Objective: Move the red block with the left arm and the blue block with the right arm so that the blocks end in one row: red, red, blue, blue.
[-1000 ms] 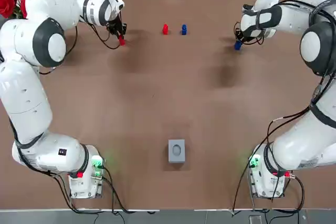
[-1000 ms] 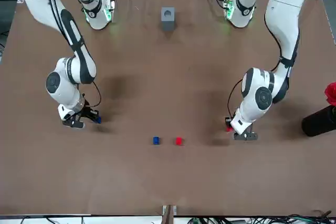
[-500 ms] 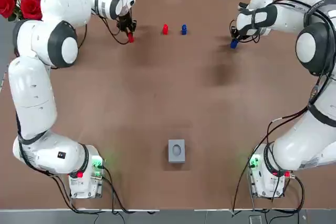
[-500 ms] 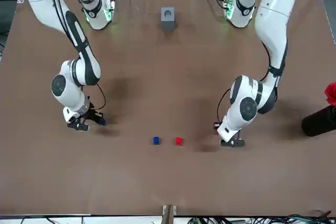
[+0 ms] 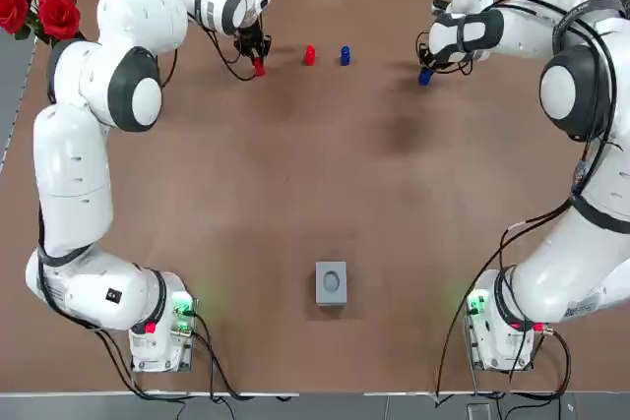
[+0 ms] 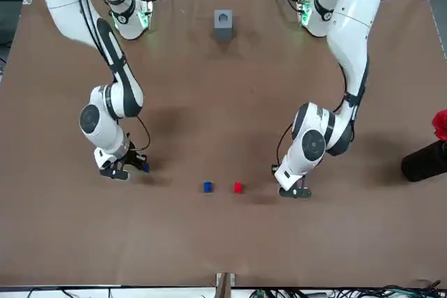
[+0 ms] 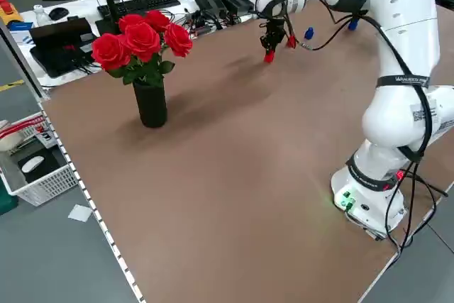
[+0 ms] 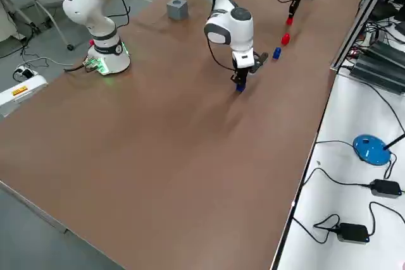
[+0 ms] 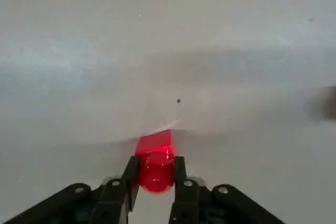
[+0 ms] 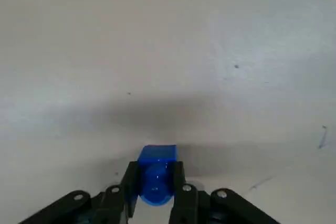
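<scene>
- Bright, even light from overhead covers the table [image 5: 295, 194].
- Soft-edged arm shadows [image 5: 402, 135] lie in the top view's upper half.
- Both wrist views show a faint shadow band [image 10: 157, 111] beyond the red block [image 9: 156, 163] and blue block [image 10: 156, 174].
- Green lamps [image 5: 182, 307] glow at lower left and right.

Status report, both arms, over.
Left gripper shut on small red block. Right gripper shut on small blue block. Loose red block, loose blue block between them; no obstruction.
</scene>
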Motion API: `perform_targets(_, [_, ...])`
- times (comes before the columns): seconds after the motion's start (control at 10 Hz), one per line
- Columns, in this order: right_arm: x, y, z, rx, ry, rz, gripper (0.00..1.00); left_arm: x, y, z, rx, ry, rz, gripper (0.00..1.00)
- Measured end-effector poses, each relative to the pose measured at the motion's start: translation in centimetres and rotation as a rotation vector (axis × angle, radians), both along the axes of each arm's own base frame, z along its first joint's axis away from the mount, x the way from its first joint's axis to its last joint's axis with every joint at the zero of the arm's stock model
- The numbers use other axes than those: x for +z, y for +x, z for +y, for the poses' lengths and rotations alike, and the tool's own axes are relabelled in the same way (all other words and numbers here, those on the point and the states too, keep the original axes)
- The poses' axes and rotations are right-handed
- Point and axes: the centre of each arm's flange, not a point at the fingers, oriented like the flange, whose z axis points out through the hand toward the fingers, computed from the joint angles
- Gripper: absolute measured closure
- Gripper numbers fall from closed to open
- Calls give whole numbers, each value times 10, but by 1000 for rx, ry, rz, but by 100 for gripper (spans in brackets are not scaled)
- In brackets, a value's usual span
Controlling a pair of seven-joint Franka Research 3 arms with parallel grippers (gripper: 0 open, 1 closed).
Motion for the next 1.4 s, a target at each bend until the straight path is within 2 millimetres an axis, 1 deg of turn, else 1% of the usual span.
perform_targets(0.3, [0,5,4,-1,-3,14,70,0,14,-14,-19,74,-1,70])
perform_targets(0.4, [1,7,13,-11,1,15,70,0,15,-19,-28,89,-9,70])
perform_targets(0.6, [1,11,40,-22,2,15,70,0,14,-30,-42,91,-19,70])
perform_targets(0.7, [1,13,46,-21,-2,18,70,0,13,-35,-49,89,-24,70])
perform_targets(1.0, [2,19,53,-29,-29,42,70,1,17,-51,-64,77,-51,70])
perform_targets(1.1, [2,21,60,-39,-55,46,70,1,19,-54,-67,72,-59,70])
perform_targets(1.4, [2,29,91,-60,-75,44,70,0,21,-62,-77,59,-73,70])
